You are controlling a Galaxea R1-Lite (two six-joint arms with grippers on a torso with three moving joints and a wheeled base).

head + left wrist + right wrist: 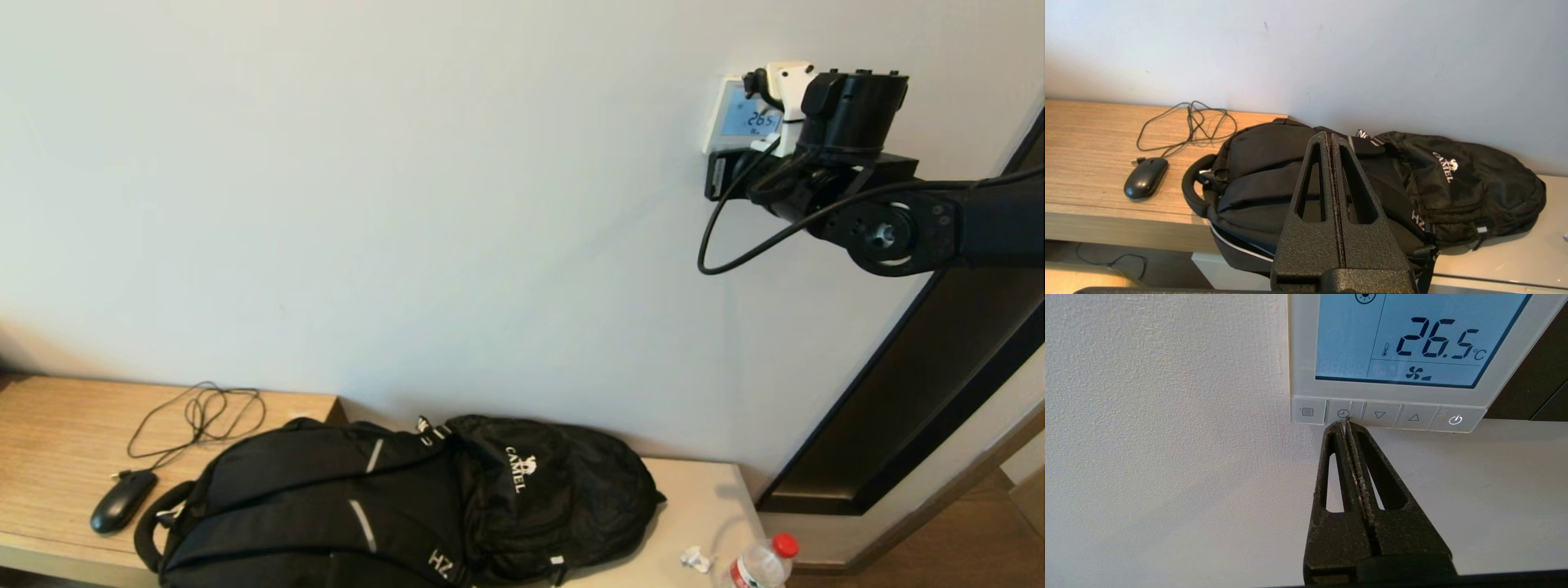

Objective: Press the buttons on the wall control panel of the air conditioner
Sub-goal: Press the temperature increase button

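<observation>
The white wall control panel (pixel 722 114) hangs on the wall at the upper right, its screen lit light blue and reading 26.5. In the right wrist view the panel (pixel 1302 347) fills the top, with its row of pale buttons (pixel 1380 415) along the bottom edge. My right gripper (pixel 1345 424) is shut and empty. Its tip touches the lower edge of the clock button (pixel 1343 412), second from the wall-side end. In the head view the right arm's wrist hides part of the panel. My left gripper (pixel 1329 135) is shut and empty, parked above a black backpack.
A dark square plate (pixel 1531 388) sits right beside the panel. Below, a black backpack (pixel 392 506) and a black mouse (pixel 122 500) with its cable lie on the wooden shelf, and a water bottle (pixel 763 563) stands at the white cabinet. A dark door frame (pixel 922 392) slants at the right.
</observation>
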